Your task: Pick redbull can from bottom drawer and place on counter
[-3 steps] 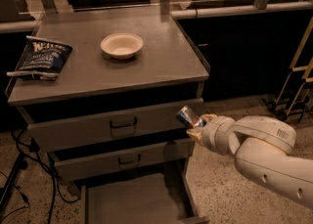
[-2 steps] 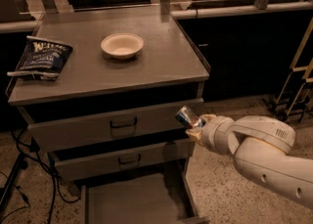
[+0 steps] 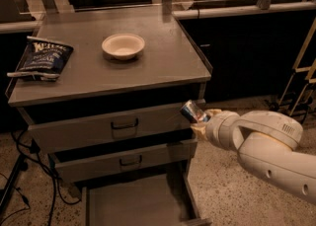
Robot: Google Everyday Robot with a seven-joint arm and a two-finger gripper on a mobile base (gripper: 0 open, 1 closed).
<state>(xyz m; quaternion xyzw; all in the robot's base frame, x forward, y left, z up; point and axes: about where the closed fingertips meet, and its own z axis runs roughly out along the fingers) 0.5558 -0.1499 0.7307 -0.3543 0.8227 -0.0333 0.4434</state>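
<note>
The redbull can is blue and silver with a shiny end. It is held tilted in my gripper beside the cabinet's right front corner, level with the top drawer. The gripper is shut on the can, at the end of my white arm coming in from the right. The bottom drawer is pulled out below and its grey floor shows bare. The counter lies above and to the left of the can.
A white bowl sits mid-counter. A dark blue chip bag lies at the counter's left edge. Two upper drawers with dark handles stand slightly out. Black cables trail on the speckled floor at left. A ladder-like frame stands at right.
</note>
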